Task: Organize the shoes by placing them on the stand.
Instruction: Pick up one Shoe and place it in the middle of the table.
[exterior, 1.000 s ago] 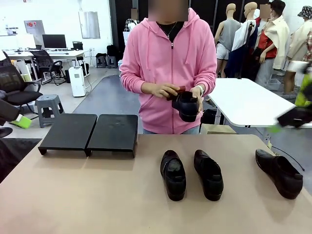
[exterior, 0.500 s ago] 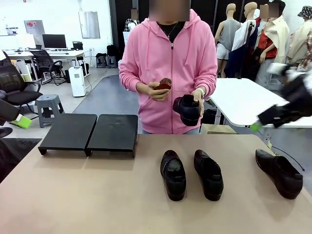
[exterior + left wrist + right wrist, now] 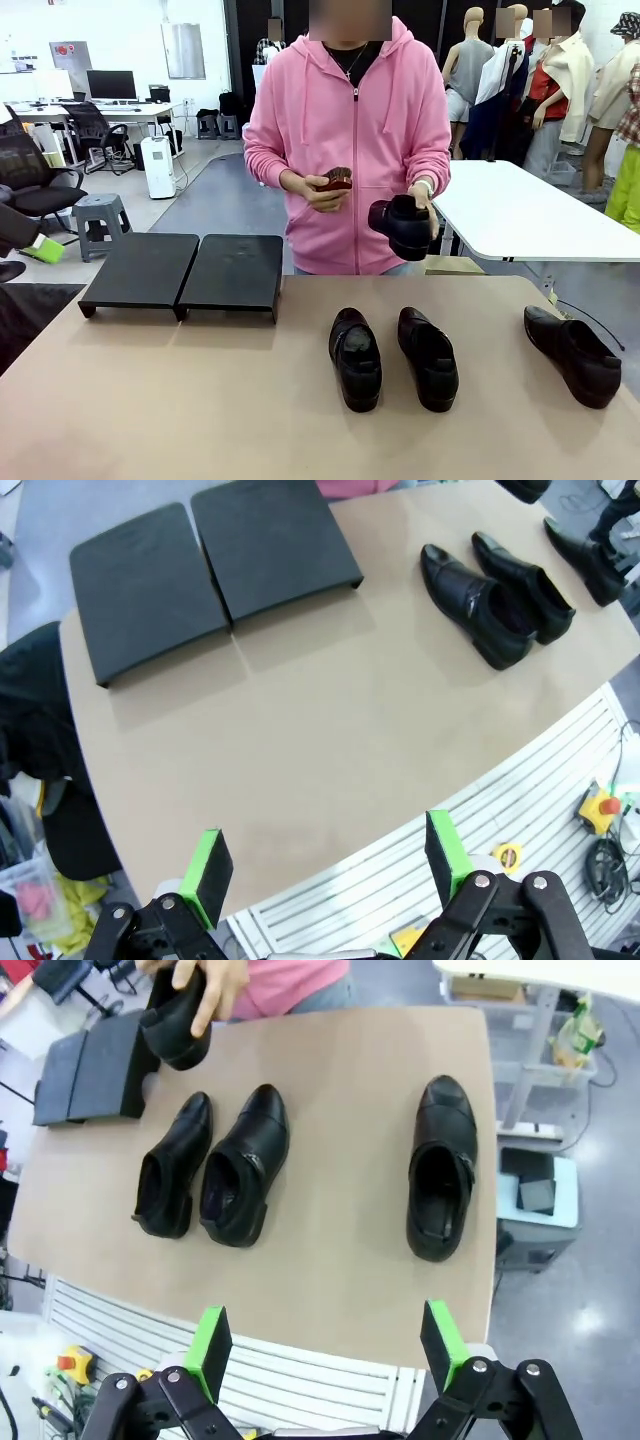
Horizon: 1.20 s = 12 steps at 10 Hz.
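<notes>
Three glossy black shoes lie on the tan table: a pair side by side (image 3: 355,357) (image 3: 428,356) in the middle and a single shoe (image 3: 573,354) at the right. The person in the pink hoodie holds another shoe (image 3: 403,225) in one hand and a small brush (image 3: 336,180) in the other, above the far edge. The black two-panel stand (image 3: 185,272) sits at the far left with nothing on it. My left gripper (image 3: 325,865) hangs open high above the near table edge, far from the stand (image 3: 210,570). My right gripper (image 3: 325,1345) is open too, high over the near edge before the shoes (image 3: 245,1165) (image 3: 440,1165).
A white table (image 3: 520,215) stands behind at the right. A black cloth-covered surface (image 3: 30,710) adjoins the table's left end. Below the near edge are white slats and a red stop button (image 3: 605,808). The tan top between stand and shoes is bare.
My right arm, seen at the right edge of the front view, rose and left that picture. The person moved the held shoe to the right, away from the brush.
</notes>
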Tool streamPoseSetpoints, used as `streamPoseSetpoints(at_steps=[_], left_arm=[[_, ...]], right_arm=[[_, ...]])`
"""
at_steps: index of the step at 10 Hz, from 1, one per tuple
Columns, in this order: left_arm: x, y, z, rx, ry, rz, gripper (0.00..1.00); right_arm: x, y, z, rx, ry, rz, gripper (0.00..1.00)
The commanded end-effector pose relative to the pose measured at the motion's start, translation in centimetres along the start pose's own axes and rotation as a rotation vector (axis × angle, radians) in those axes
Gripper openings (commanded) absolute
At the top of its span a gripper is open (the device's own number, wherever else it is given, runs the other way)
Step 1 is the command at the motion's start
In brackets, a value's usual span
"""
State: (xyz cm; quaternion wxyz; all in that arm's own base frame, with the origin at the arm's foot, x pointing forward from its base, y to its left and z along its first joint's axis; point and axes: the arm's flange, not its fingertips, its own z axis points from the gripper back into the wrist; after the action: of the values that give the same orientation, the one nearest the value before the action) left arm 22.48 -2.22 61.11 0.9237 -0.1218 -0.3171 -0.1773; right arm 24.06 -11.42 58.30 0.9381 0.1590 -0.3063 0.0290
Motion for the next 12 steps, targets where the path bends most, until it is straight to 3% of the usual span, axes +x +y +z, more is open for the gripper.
streamPoseSetpoints(at_steps=[1, 2, 3, 7, 9, 12], left_arm=[[0.1, 0.0, -0.1, -0.014, -0.011, 0.005, 1.0], [0.1, 0.0, -0.1, -0.014, -0.011, 0.005, 1.0], [0.1, 0.0, -0.1, -0.014, -0.011, 0.005, 1.0], [0.1, 0.0, -0.1, -0.014, -0.011, 0.005, 1.0], [0.1, 0.0, -0.1, -0.014, -0.011, 0.005, 1.0], [0.1, 0.0, -0.1, -0.014, -0.011, 0.005, 1.0]], right_arm=[[1.8, 3.8, -4.1, -0.027, 0.021, 0.08, 1.0], [3.0, 6.3, -4.7, -0.061, -0.014, 0.163, 1.0], [3.6, 6.2, -3.9, -0.084, -0.017, 0.198, 1.0], [-1.2, -5.2, 6.6, -0.094, -0.074, -0.077, 1.0], [-2.9, -11.1, 11.2, 0.003, -0.081, -0.203, 1.0], [-3.6, -11.8, 9.7, -0.005, -0.072, -0.242, 1.0]])
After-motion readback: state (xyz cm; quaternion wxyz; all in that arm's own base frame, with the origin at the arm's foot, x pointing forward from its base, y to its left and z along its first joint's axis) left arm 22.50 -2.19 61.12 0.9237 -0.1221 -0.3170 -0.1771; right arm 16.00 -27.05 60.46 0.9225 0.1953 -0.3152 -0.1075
